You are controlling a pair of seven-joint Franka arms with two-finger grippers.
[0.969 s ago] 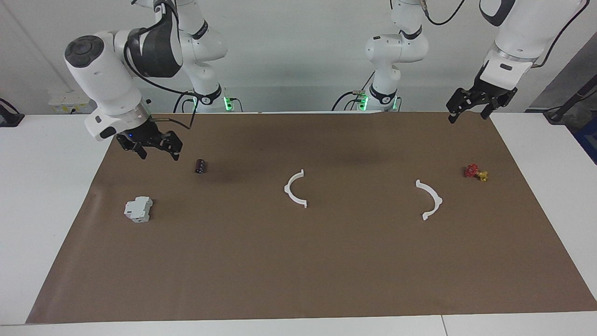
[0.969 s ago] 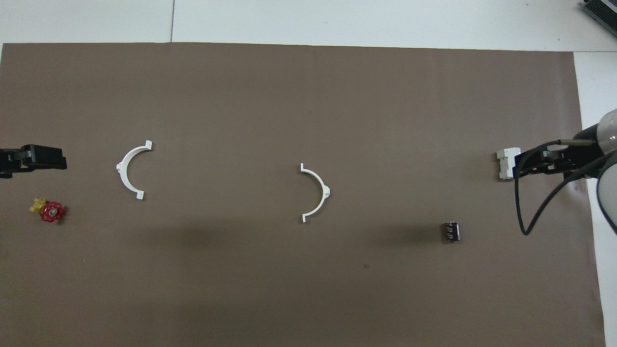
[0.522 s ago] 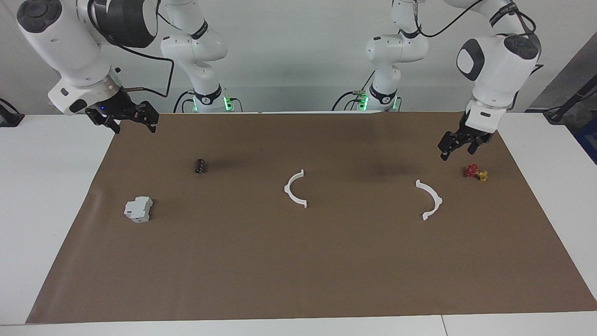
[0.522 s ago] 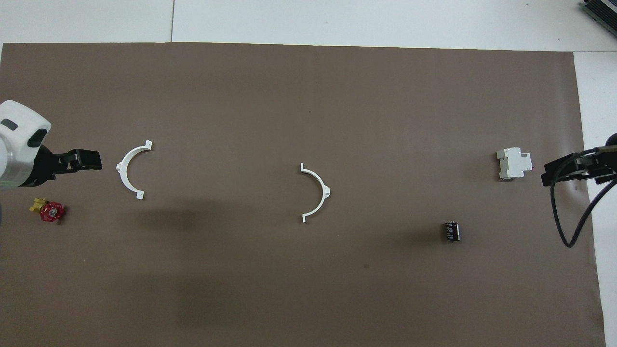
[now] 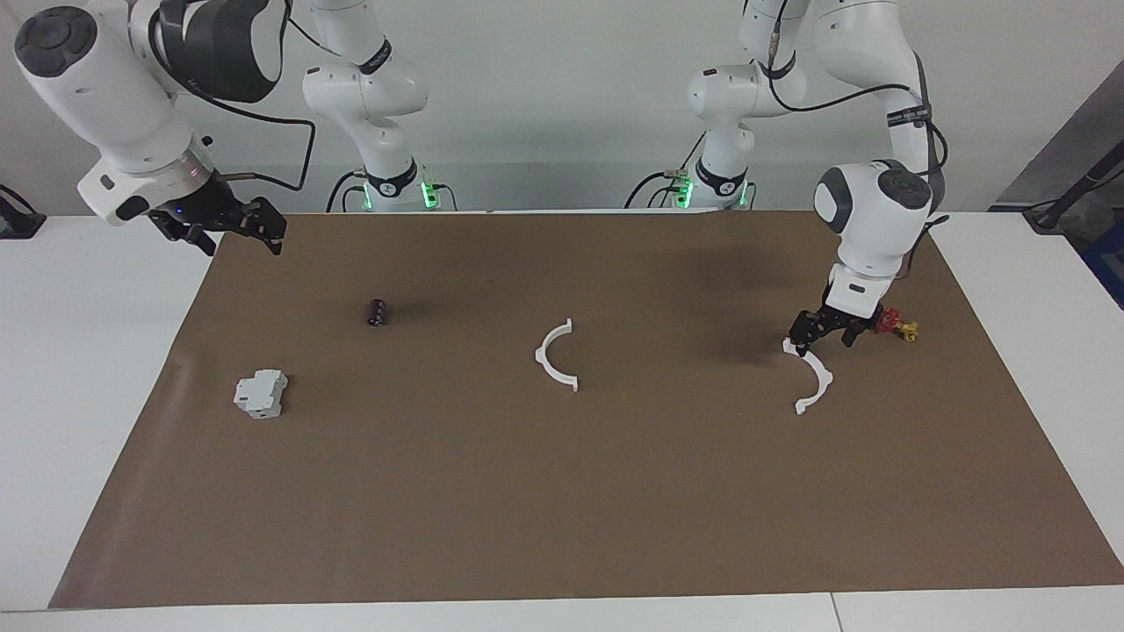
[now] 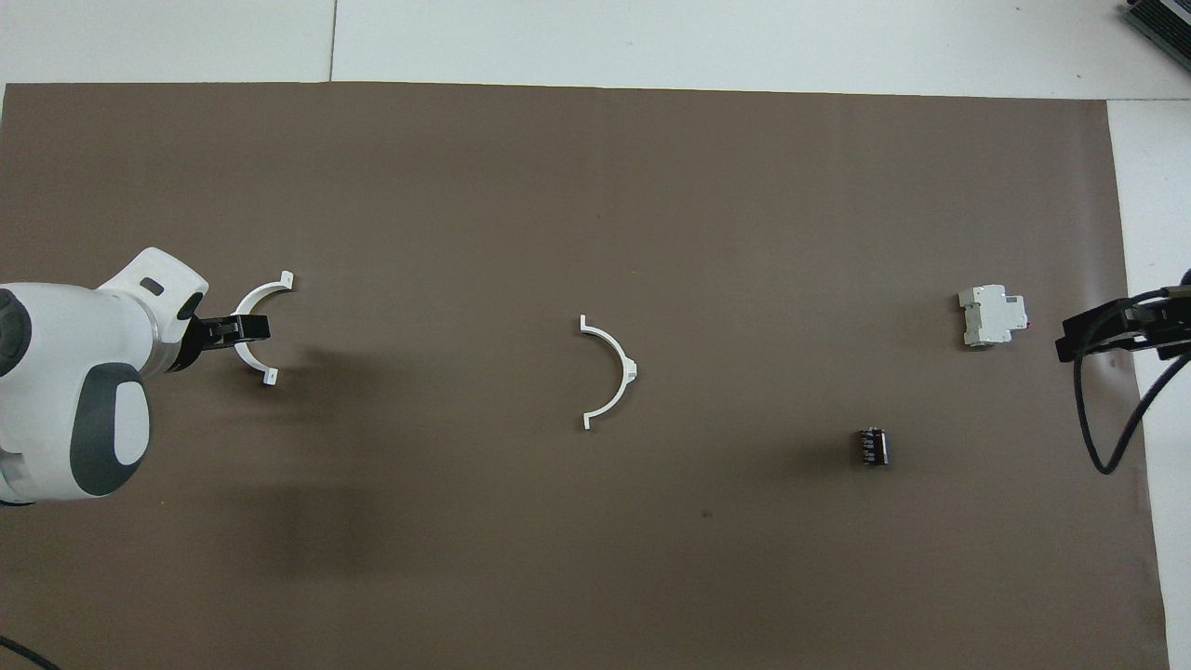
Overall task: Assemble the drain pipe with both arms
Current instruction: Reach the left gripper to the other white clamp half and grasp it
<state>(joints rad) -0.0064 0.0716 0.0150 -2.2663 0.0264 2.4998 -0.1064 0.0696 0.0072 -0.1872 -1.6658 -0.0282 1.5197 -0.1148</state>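
white plastic: two drain pipe halves flat on brown paper over the table (image 5: 1010, 263), well apart. one arc (image 5: 557, 355) mid-table, untouched. other arc (image 5: 812, 376) toward the left arm's end, under the left end effector (image 5: 823, 334), fingers spread, apparently lowered to grip it. right end effector (image 5: 230, 230) spread wide, empty, waiting.

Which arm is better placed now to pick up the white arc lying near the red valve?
The left. Its gripper, fingers open, is low over that arc, while the right gripper hangs by the mat's edge, well away from both arcs.
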